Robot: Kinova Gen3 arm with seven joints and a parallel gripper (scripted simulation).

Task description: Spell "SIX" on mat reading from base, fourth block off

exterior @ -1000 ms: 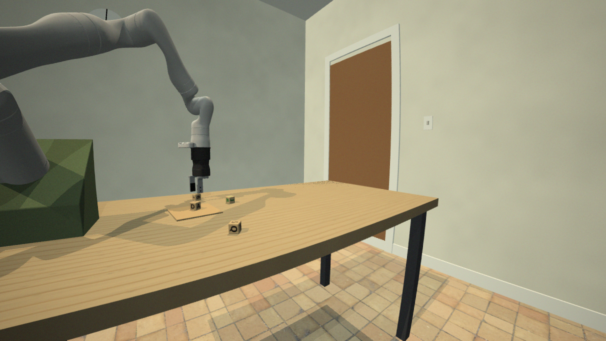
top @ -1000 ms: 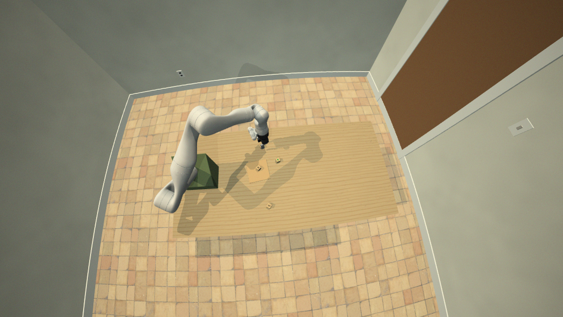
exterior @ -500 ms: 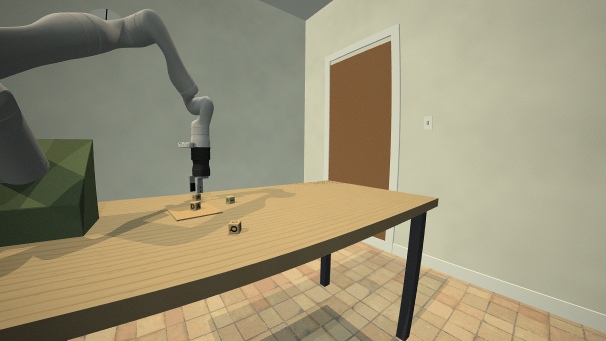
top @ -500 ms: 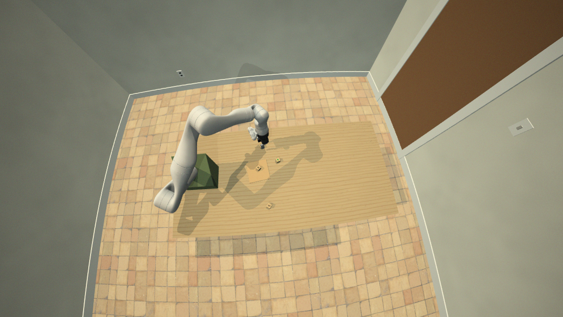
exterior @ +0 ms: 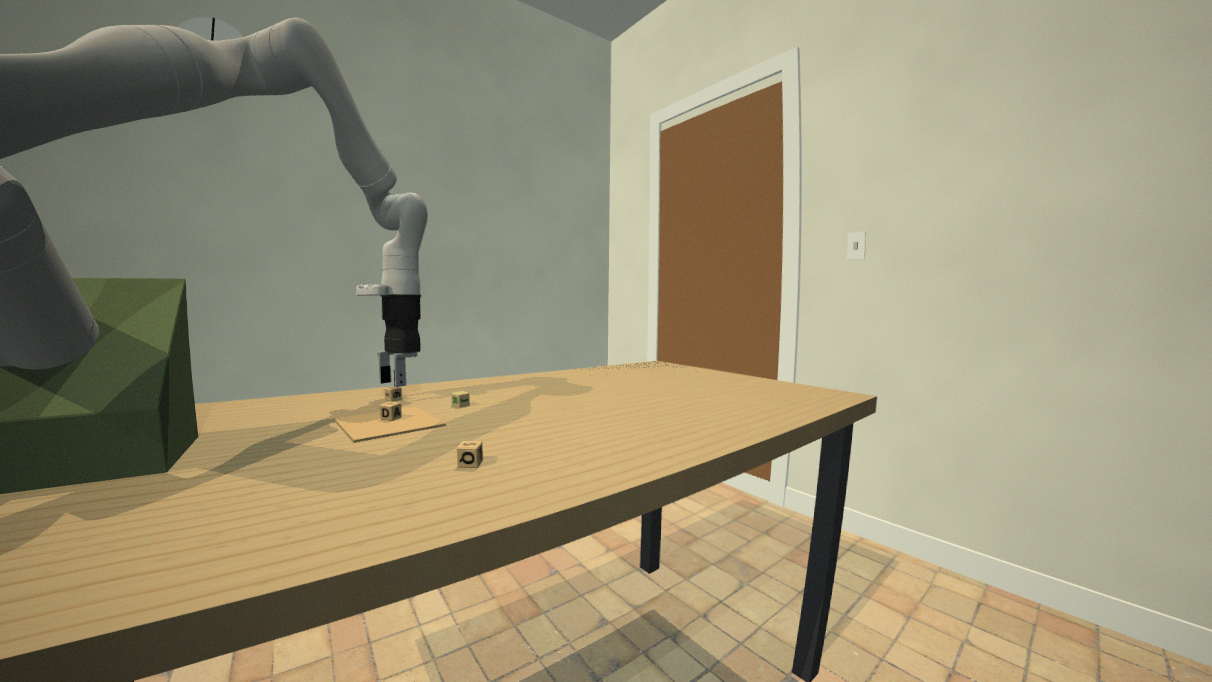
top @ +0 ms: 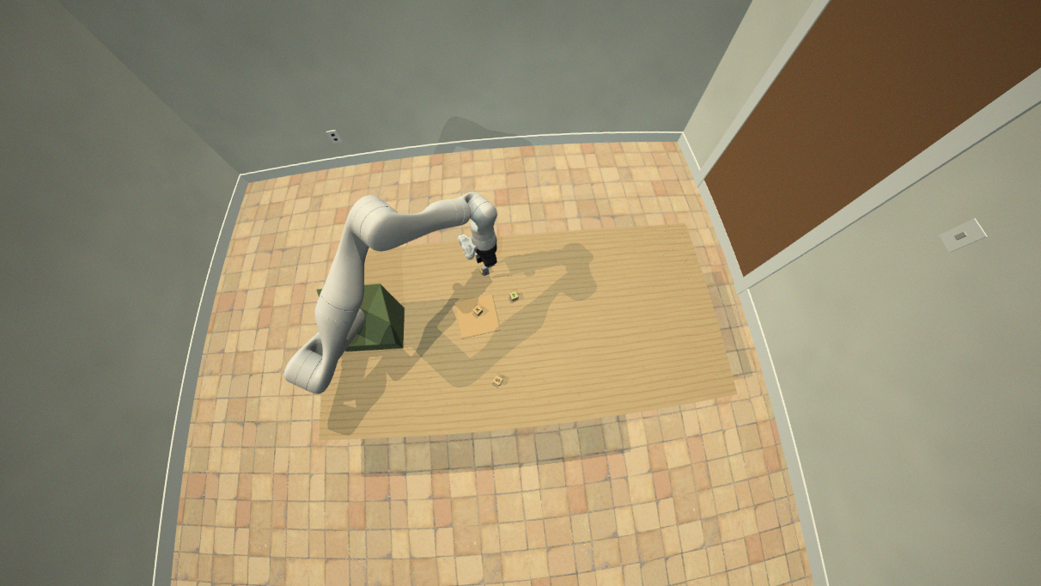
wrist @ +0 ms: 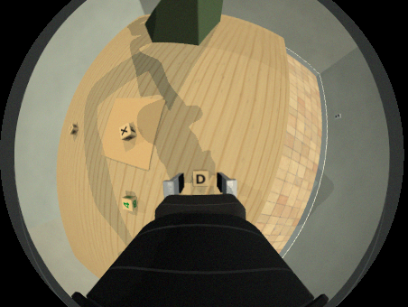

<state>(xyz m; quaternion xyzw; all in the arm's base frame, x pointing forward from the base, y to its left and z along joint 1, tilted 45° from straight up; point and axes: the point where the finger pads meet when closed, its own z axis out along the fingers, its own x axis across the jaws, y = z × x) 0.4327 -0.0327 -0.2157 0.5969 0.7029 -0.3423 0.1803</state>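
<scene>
So your pincer point(top: 485, 271) point(exterior: 392, 373) point(wrist: 200, 180) is spread wide, nothing gripped, hanging over the block with a D on top point(exterior: 393, 394) point(wrist: 200, 179). From the wrist view that one sits between your fingertips with a gap on both sides, and it's on the table point(top: 618, 313) point(exterior: 542, 441) point(wrist: 239, 90), off the mat.

The mat point(top: 467, 329) point(exterior: 360, 433) point(wrist: 118, 153) lies flat and has just one block on it, the X block point(top: 477, 311) point(exterior: 390, 412) point(wrist: 127, 132), X facing up, with D and A on two sides.

Your other two are straight on the table too: the block with green markings point(top: 514, 296) point(exterior: 460, 399) point(wrist: 129, 203) near the mat, and the block with a Q on its side point(top: 497, 380) point(exterior: 469, 454) point(wrist: 73, 129) well apart from the rest. No SIX spelled yet, btw.
</scene>
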